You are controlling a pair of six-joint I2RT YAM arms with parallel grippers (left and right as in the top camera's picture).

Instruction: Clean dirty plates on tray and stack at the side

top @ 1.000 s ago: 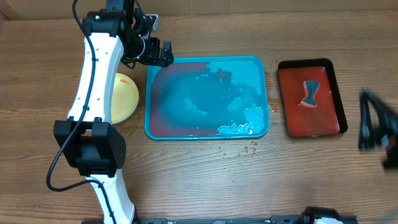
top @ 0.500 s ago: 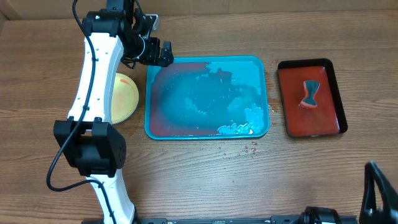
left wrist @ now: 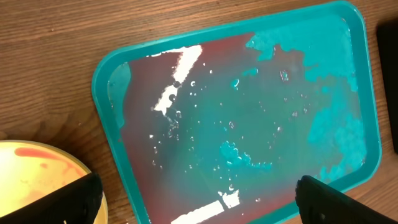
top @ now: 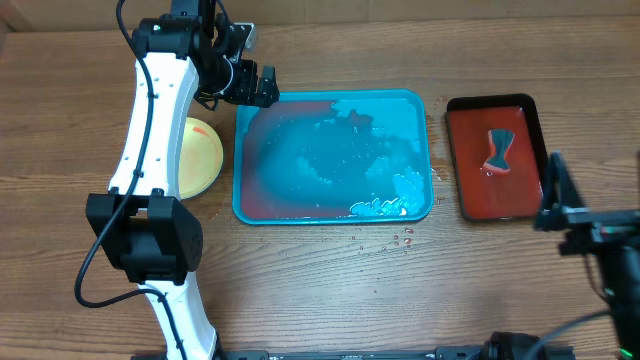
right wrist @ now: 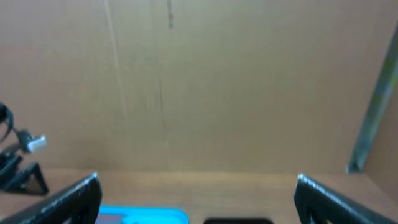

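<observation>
Left tool: your left tool (top: 262, 88) hangs above the tray's corner, fingers spread wide, nothing between them.
Tray: the turquoise tray (top: 390, 115) sits directly below that tool. The wrist view frames it between both fingers, wet, with a reddish film on the tool's end and pale foam patches at the other.
Plate: a yellow-green plate (top: 203, 160) with a red smear lies on the counter (top: 320, 290) just beside the left tool, off the tray. Your arm hides part of it, so you can't tell whether others lie under it.
Right tool: your right tool (right wrist: 198, 183) is lifted and level, facing the back wall, fingers wide apart and empty.
Red tray: the red tray (top: 470, 180) sits just ahead of the right tool, with a blue-grey piece (top: 499, 150) in it.
</observation>
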